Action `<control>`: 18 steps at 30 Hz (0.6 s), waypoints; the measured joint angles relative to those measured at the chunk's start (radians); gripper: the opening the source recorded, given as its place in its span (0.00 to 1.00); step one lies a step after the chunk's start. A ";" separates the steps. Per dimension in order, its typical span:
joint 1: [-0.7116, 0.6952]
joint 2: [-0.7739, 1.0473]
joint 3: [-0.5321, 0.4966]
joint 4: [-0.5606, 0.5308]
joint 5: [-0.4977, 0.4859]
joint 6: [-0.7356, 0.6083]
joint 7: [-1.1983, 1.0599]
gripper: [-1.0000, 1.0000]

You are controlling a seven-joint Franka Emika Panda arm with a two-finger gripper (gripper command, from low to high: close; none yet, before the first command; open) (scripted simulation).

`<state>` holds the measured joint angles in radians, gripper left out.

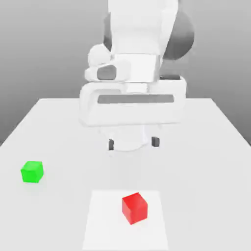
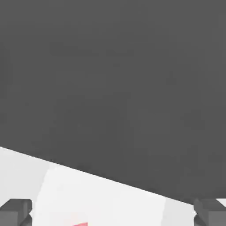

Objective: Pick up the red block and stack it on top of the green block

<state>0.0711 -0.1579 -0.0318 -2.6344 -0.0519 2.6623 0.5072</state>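
The red block rests on a pale square patch near the table's front edge, slightly toward the exterior view's right. The green block sits on the table at the exterior view's left, well apart from the red one. My gripper hangs above the table's middle, behind both blocks, open, with nothing between its two dark fingertips. In the hand view the fingertips stand wide apart, and a sliver of the red block peeks in between them at the picture's edge.
The white table spreads around both blocks. A lighter square patch lies under the red block. The arm's bulky white body looms over the table's back half.
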 joint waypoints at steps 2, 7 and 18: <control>0.007 0.072 -0.001 -0.038 0.014 0.041 -0.047 0.50; 0.009 0.252 0.014 -0.090 0.055 0.162 -0.137 0.50; 0.001 0.430 0.024 -0.068 0.063 0.312 -0.146 0.00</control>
<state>0.0718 0.2721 -0.0075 -2.7027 0.0112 2.9738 0.3613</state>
